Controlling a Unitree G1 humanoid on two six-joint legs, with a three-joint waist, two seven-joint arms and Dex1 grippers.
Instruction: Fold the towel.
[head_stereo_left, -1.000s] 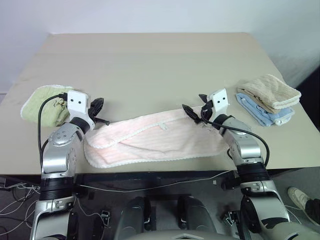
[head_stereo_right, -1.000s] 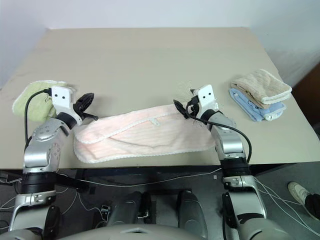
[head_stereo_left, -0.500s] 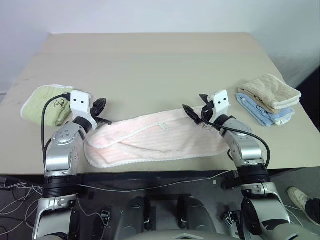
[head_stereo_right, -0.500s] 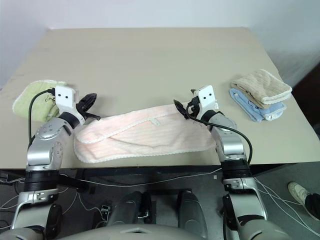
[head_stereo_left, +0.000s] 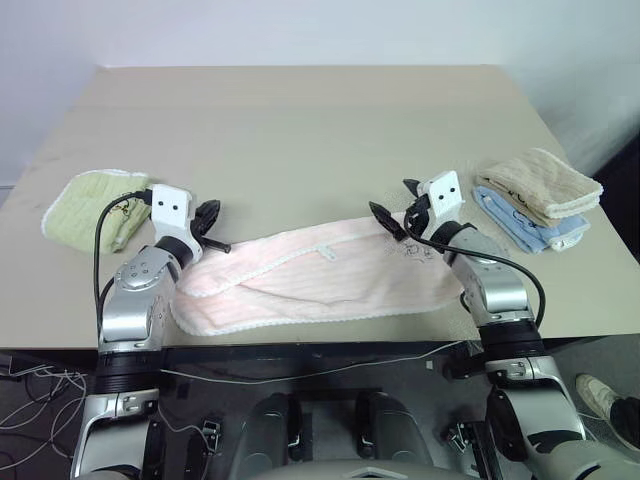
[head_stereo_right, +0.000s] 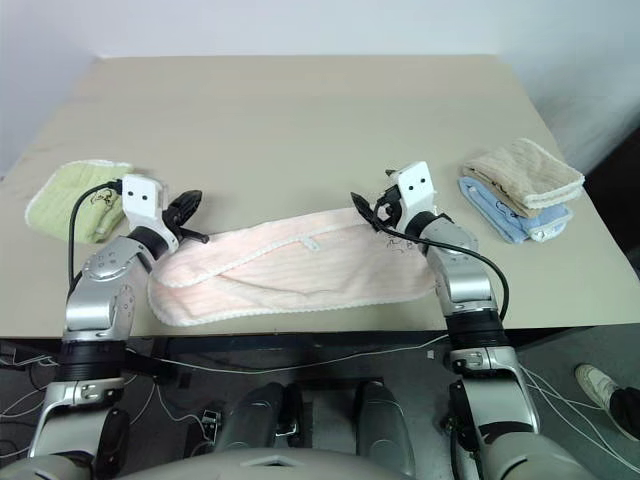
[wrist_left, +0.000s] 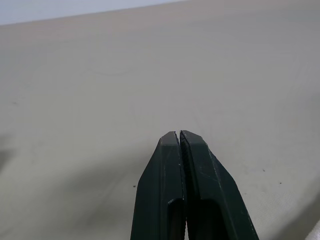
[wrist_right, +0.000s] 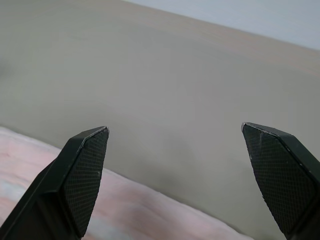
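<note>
Little shift since before — ribbed pink terry towel (head_stereo_left: 320, 280) scallop-edged, left hand (head_stereo_left: 212, 218) together, right hand (head_stereo_left: 395, 205) apart.

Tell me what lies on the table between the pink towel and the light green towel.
In the left eye view, the left gripper, jaws shut, hangs between the pink towel and the light green towel; the table under it is bare.

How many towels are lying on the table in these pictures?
4. The pink towel lies along the near edge of the table. The green towel is at the left side. The tan towel rests on the light blue towel at the right side.
</note>
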